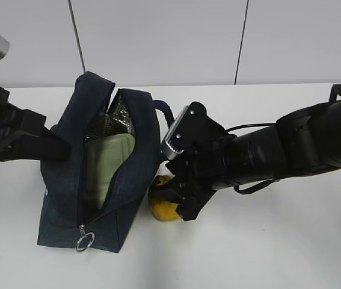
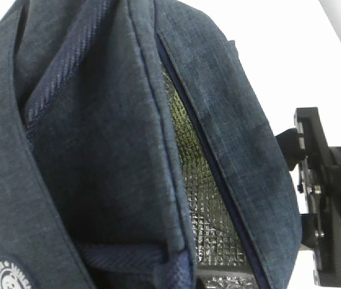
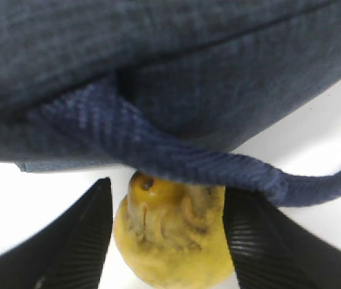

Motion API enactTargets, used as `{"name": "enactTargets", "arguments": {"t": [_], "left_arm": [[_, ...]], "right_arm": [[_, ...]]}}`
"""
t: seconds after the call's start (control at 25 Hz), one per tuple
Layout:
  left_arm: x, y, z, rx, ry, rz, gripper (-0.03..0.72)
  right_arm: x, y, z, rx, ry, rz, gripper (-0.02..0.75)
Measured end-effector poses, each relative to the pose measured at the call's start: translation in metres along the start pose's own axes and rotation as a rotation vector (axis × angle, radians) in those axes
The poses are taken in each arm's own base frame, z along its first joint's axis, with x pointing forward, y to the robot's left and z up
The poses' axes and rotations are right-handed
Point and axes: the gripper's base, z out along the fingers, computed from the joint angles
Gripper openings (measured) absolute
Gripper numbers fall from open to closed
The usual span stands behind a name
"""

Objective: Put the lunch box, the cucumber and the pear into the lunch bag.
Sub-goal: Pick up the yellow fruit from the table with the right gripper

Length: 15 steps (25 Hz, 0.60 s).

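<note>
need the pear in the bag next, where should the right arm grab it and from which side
Grip the pear across its wide belly, fingers on its two flanks, as the right end effector already straddles it. It lies on the table against the bag, partly under the strap, so come from the open side away from the bag and draw it clear of the strap before lifting.

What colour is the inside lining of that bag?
Shiny silver with a quilted diamond pattern, seen best in the left wrist view: lining of the lunch bag.

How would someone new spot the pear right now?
Find the dark navy lunch bag standing open on the white table. The pear sits on the table against its right side, between the right gripper fingers: the only yellow, brown-blotched thing there.
</note>
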Motion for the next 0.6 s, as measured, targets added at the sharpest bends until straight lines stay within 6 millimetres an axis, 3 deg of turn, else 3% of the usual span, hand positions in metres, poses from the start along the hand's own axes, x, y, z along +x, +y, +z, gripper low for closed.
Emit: {"name": "enactTargets", "arguments": {"t": [0.6], "left_arm": [[0.0,0.0,0.0,-0.001,0.0,0.001,-0.015]], "right_arm": [[0.004,-0.009,0.021,-0.009,0.013,0.011,0.474]]}}
